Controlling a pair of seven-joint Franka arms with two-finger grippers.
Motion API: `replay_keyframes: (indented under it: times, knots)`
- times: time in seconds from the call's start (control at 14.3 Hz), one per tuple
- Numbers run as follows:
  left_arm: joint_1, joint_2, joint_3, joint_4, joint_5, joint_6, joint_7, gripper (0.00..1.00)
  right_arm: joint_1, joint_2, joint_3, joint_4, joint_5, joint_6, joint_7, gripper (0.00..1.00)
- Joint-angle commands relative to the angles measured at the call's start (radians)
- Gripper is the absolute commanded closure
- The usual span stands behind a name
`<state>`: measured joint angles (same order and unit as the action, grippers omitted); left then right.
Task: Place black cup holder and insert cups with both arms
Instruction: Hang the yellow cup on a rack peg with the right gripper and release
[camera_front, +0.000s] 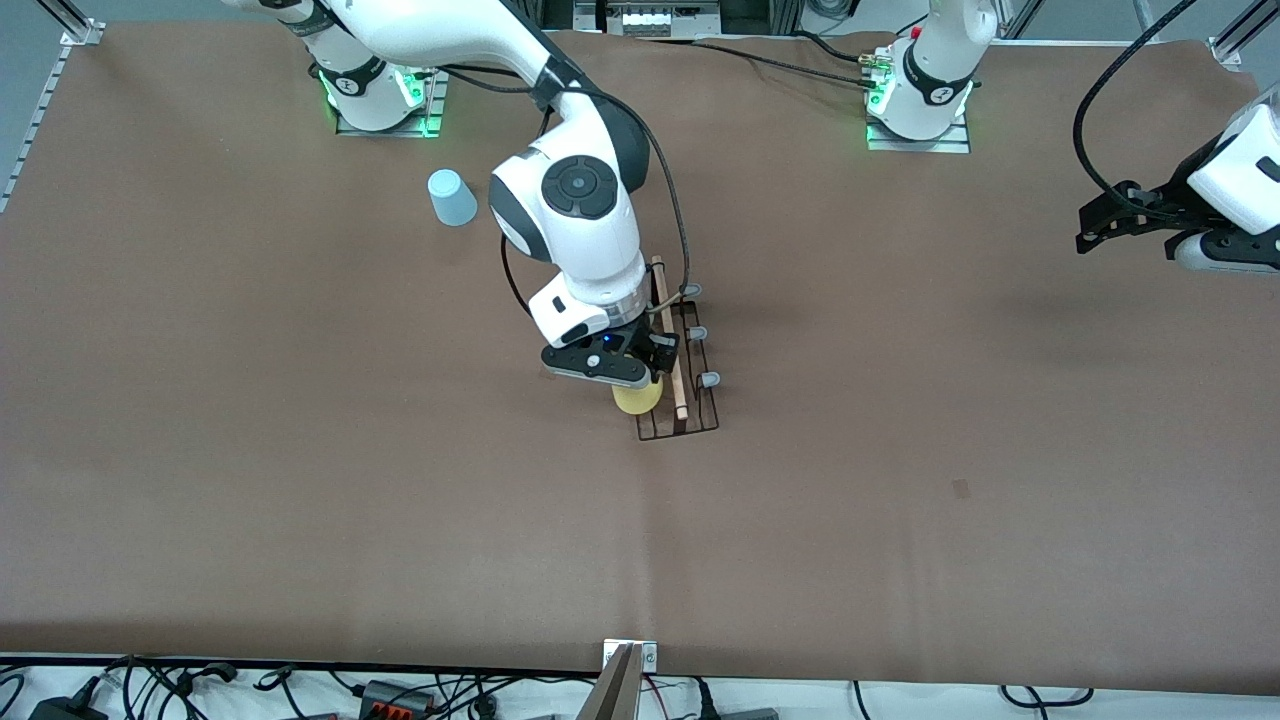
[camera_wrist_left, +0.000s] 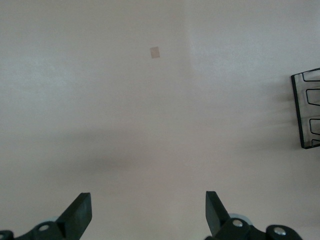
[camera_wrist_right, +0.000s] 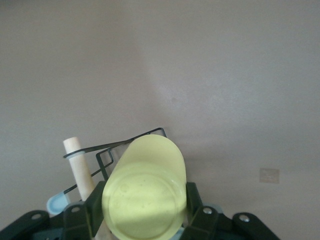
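The right gripper (camera_front: 633, 372) pinches a yellow cup (camera_front: 637, 397) over the black cup holder (camera_front: 682, 362) at mid-table. Farther back stands a light blue cup (camera_front: 453, 198). The left gripper (camera_front: 1100, 222) waits, fingers spread, over its arm's end of the table (camera_front: 900, 500).

The right hand (camera_front: 640, 375) sits low over the black cup holder (camera_front: 680, 385) mid-counter, clamped on the yellow cup (camera_front: 637, 398) at the rack's edge. A light blue cup (camera_front: 452, 197) stands upside down nearer the right arm's base. The left hand (camera_front: 1090, 225) waits above the counter's (camera_front: 900, 500) left-arm end.
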<state>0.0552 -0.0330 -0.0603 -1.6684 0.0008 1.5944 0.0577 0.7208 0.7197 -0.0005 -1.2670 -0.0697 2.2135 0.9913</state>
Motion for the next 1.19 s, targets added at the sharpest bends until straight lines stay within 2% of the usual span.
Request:
replay_keyframes:
  times: [0.0, 0.21, 0.42, 0.56, 0.7, 0.91, 0.98, 1.12]
  knots:
    - [0.006, 0.012, -0.004, 0.032, -0.007, -0.024, -0.007, 0.0, 0.006, 0.004, 0.001, -0.006, 0.013, 0.012, 0.013, 0.0]
    - [0.009, 0.012, -0.003, 0.032, -0.007, -0.024, -0.007, 0.0, -0.003, -0.041, -0.001, -0.012, 0.013, -0.023, 0.006, 0.0]
    - [0.012, 0.012, -0.001, 0.03, -0.007, -0.024, -0.004, 0.0, -0.111, -0.182, -0.001, -0.165, -0.007, -0.097, -0.092, 0.0]
    - [0.012, 0.012, -0.001, 0.032, -0.007, -0.024, -0.006, 0.0, -0.229, -0.337, -0.001, -0.312, -0.004, -0.106, -0.239, 0.0]
    - [0.011, 0.012, -0.001, 0.032, -0.007, -0.024, -0.006, 0.0, -0.387, -0.464, 0.004, -0.402, 0.004, -0.124, -0.375, 0.0]
    - [0.011, 0.012, -0.001, 0.032, -0.007, -0.024, -0.006, 0.0, -0.619, -0.575, 0.03, -0.402, 0.02, -0.266, -0.557, 0.0]
    - [0.011, 0.012, -0.003, 0.032, -0.007, -0.024, -0.006, 0.0, -0.697, -0.606, 0.039, -0.4, 0.057, -0.293, -0.612, 0.0]
    - [0.012, 0.012, 0.0, 0.03, -0.007, -0.024, -0.003, 0.0, -0.785, -0.637, 0.037, -0.39, 0.105, -0.342, -0.713, 0.0]
